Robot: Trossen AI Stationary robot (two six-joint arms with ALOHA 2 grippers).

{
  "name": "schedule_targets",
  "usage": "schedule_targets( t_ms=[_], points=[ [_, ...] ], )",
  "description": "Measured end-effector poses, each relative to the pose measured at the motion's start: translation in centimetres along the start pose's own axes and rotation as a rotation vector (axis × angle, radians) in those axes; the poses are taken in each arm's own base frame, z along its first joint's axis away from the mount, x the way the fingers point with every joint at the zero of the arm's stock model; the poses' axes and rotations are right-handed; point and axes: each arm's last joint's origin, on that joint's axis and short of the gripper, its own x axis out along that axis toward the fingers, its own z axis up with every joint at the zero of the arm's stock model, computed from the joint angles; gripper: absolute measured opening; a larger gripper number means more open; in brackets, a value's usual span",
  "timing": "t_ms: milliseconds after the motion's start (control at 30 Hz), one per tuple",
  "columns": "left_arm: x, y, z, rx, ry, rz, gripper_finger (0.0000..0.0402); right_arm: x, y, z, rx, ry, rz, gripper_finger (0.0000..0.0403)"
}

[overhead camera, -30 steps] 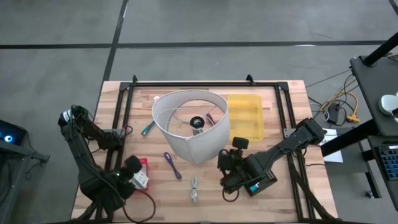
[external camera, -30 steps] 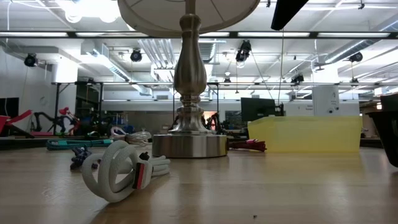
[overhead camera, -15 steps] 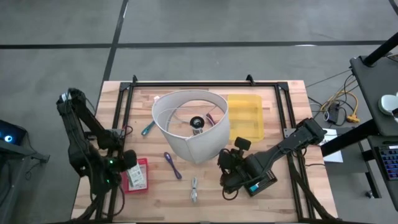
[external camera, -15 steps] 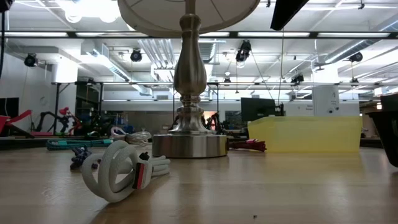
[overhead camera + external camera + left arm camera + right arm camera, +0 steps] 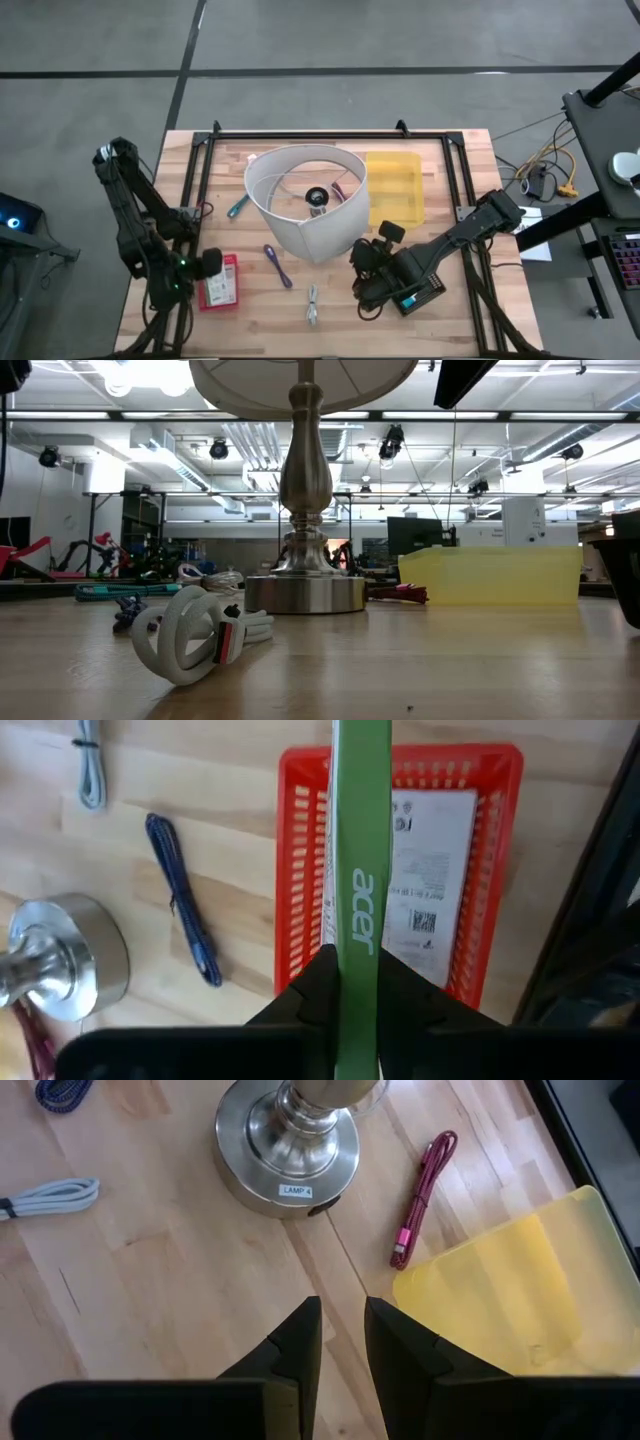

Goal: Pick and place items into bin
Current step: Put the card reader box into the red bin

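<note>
My left gripper [image 5: 358, 982] is shut on a thin flat box with a green edge [image 5: 361, 810] marked "acer", above a red basket [image 5: 300, 870] near the table's left front [image 5: 220, 282]; a white printed card lies in that basket. The yellow bin [image 5: 395, 190] stands at the far right, beside the white lampshade [image 5: 305, 200]. A blue cord [image 5: 277, 265] and a grey cable [image 5: 312, 303] lie on the wood between the arms. My right gripper [image 5: 343, 1325] hovers over bare wood near the lamp base [image 5: 290, 1150], a narrow gap between its fingers and nothing in it. My left gripper pinches the thin box between its two fingers, on the box's two flat sides below the "acer" mark [image 5: 357, 955]. The fingers slant steeply down. The box runs forward out of the hold, above the red basket.
A red cable [image 5: 420, 1195] lies between the lamp base and the bin [image 5: 500, 1300]. A teal tool [image 5: 238, 206] lies left of the lampshade. Black rails [image 5: 330, 133] frame the table top. In the low view the coiled grey cable [image 5: 190, 635] lies nearest.
My left gripper has rolled about its own line, still shut on the thin box. The red basket, partly covered by it before, now shows more. My right gripper has rolled a little in place.
</note>
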Motion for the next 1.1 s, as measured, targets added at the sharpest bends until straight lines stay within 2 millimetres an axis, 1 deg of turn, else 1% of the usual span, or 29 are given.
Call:
schedule_targets(
  t_ms=[133, 267, 333, 467, 667, 800, 933, 1100],
  points=[
    [0.7, -0.2, 0.0, 0.012, 0.009, -0.005, 0.0041, 0.0, 0.0, 0.0, -0.002, 0.0, 0.0, 0.0068],
    [1.8, -0.7, -0.5, 0.089, 0.054, -0.022, 0.0047, 0.0, 0.0, 0.0, -0.002, 0.0, 0.001, 0.0068],
    [2.1, -0.9, -0.7, 0.096, 0.065, -0.024, 0.0048, 0.0, 0.0, 0.0, -0.002, 0.0, 0.001, 0.0068],
    [2.3, -1.0, -0.9, 0.098, 0.076, -0.039, 0.005, 0.0, 0.0, 0.0, -0.002, -0.001, 0.001, 0.0068],
    [2.1, -1.0, -0.8, 0.087, 0.056, -0.071, 0.0056, 0.0, 0.0, 0.0, 0.0, -0.002, 0.003, 0.0068],
    [1.6, -0.7, -0.5, 0.076, 0.034, -0.062, 0.0089, 0.0, 0.0, 0.0, 0.002, -0.001, 0.003, 0.0068],
    [1.3, -0.5, -0.2, 0.023, 0.012, -0.066, 0.0142, 0.0, 0.0, 0.0, 0.01, -0.001, 0.003, 0.0068],
    [0.8, -0.4, -0.2, 0.022, 0.018, -0.079, 0.0211, 0.0, 0.0, 0.0, 0.011, -0.002, 0.003, 0.0068]
  ],
)
